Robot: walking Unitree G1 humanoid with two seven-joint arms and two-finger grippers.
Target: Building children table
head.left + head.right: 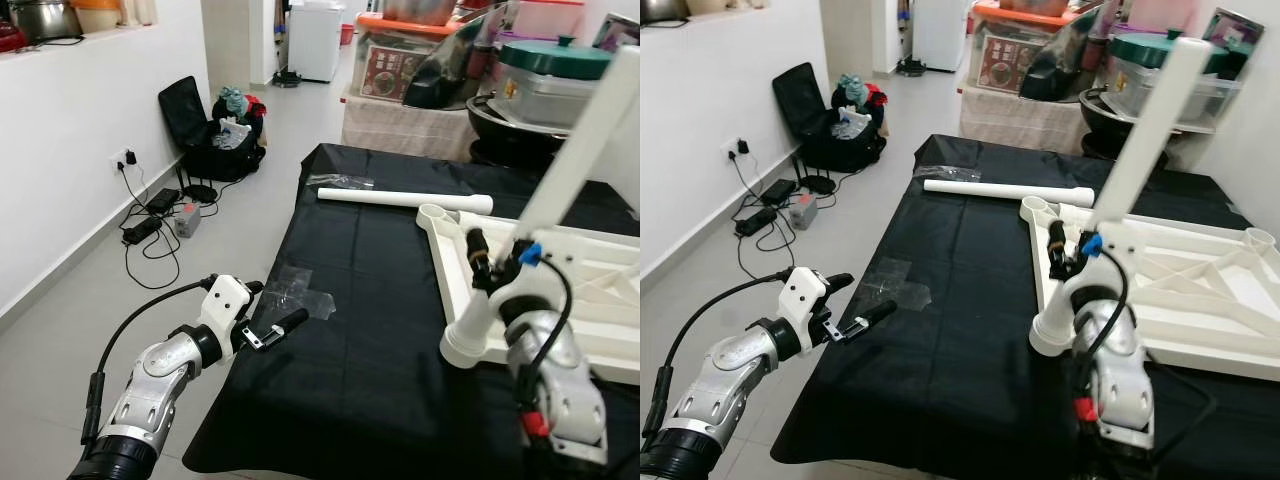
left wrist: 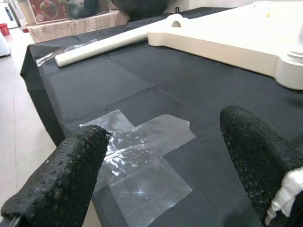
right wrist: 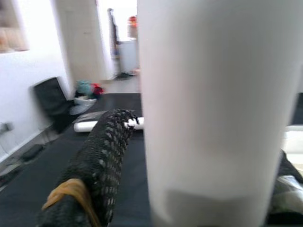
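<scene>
My right gripper [image 1: 1068,252] was open around a smooth white table leg [image 1: 1145,128], a round tube seated in the near corner socket of the overturned white tabletop [image 1: 1200,290] and leaning up and away to the right. My left gripper [image 1: 268,322] hung spread apart over crinkled clear tape [image 2: 137,163] on the black cloth [image 1: 350,330]. A second leg [image 1: 400,199] lay crosswise beyond.

bare black cloth [image 1: 370,330], tabletop [image 1: 600,290] blocking right
</scene>
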